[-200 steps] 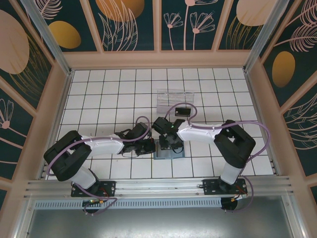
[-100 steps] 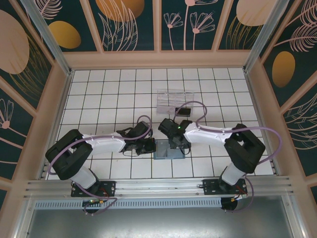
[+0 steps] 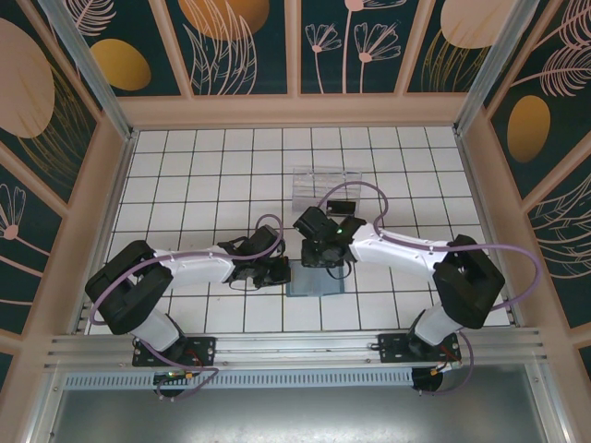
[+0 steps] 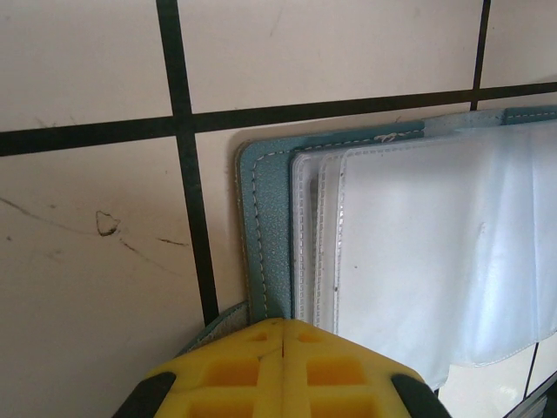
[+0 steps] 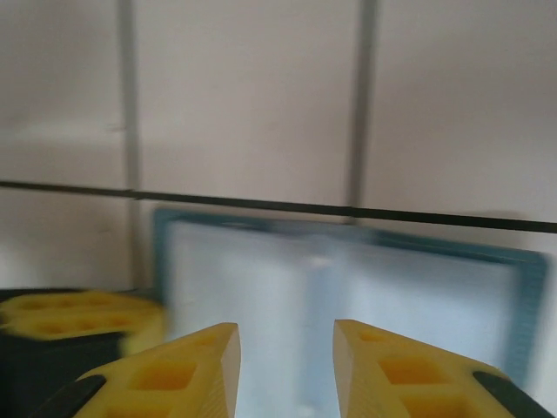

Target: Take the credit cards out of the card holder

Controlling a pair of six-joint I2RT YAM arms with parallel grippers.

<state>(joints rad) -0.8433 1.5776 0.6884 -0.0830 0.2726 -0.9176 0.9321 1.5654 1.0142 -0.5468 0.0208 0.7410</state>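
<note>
Card holder [image 3: 314, 281] lies open on the tiled table [image 3: 185, 166] at the lower centre of the top view. Its upper edge is hidden under the right gripper [image 3: 325, 256], and you cannot tell if the milky pockets [image 4: 435, 252] keep a card; the right wrist view is blurred. The left gripper [image 3: 277, 270] is closed, its tips at the holder's left edge. The right gripper's jaws stand narrowly apart over the holder, gripping nothing. A black card [image 3: 343, 209] lies in the clear tray [image 3: 325, 183].
</note>
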